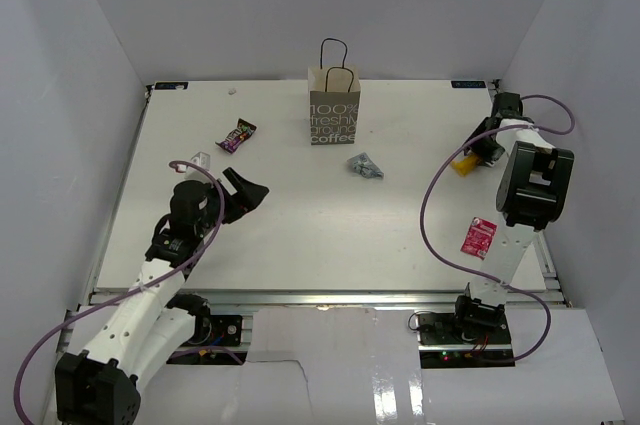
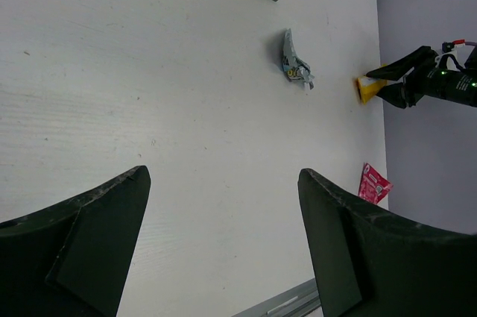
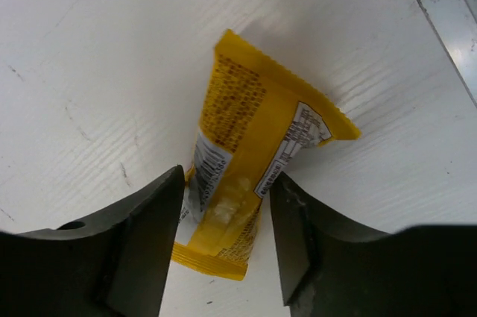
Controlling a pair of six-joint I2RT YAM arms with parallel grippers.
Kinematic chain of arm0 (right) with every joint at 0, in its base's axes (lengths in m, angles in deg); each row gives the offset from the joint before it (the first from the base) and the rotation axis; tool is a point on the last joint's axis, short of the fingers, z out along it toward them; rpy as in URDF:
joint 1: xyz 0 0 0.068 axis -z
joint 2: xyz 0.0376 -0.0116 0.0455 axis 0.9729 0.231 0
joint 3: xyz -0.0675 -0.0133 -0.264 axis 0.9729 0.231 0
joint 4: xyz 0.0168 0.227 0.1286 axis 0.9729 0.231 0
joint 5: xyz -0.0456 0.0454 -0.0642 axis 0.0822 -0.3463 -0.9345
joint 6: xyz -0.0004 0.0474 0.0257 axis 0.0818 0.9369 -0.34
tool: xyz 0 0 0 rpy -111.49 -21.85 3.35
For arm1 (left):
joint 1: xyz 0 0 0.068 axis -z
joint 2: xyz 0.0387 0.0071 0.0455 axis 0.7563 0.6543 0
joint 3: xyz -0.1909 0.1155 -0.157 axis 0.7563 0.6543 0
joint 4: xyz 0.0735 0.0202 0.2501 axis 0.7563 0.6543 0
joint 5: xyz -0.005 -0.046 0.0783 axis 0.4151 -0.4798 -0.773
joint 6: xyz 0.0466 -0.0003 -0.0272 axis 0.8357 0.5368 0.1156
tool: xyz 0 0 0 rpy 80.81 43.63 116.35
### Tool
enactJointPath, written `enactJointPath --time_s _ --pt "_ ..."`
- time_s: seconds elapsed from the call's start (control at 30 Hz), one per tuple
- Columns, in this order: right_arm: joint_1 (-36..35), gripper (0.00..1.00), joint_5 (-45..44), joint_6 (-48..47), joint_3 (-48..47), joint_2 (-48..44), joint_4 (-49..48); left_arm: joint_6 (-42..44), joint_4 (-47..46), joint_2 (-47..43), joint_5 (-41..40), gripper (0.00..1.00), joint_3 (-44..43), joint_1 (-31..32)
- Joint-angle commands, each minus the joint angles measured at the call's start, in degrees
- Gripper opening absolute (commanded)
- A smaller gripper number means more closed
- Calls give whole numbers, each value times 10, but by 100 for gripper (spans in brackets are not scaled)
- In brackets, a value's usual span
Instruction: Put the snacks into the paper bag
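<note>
Asker: Dark fingers [image 3: 134, 250] are filling the bottom of the right wrist view. What are they doing?

Describer: They belong to the right tool [image 3: 227, 183], which is closing on the yellow bar [image 3: 253, 115], one finger beside each long edge. The bar is lying flat on the white desk [image 1: 300, 245] near the far right edge, so the tool is reaching down over it. Gripping across the narrow width probably suits a wrapper this thin and flat.

Asker: Where is the bar meant to be going?

Describer: Into the paper bag [image 1: 334, 105], which is standing upright at the far middle of the desk, well apart from the bar. Its mouth is facing up and its handles are raised, so a snack can be dropped in from above.

Asker: And the other arm?

Describer: The left tool [image 1: 245, 195] is hovering over the left side with its fingers spread wide and nothing between them, likely so it is not crowding the right arm. Other snacks are lying loose: a silvery packet [image 1: 366, 166] near the bag's front, a purple packet [image 1: 237, 134] to the bag's left, and a red packet [image 1: 478, 237] on the right, nearer the arm bases. Whether anything is inside the bag, I cannot tell.
</note>
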Motion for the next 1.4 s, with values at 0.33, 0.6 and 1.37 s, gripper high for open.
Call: enactJointPath --time_s 0.33,0.6,1.37 --pt "1 26 177 -105 31 -65 -98 6 -10 1 -6 92 -15 -2" --pt "-47 17 543 -318 -60 -107 -167 10 -12 -6 -6 92 -12 -2" --pt "-277 28 521 -482 -377 30 -304 4 8 -33 -10 92 -16 -2"
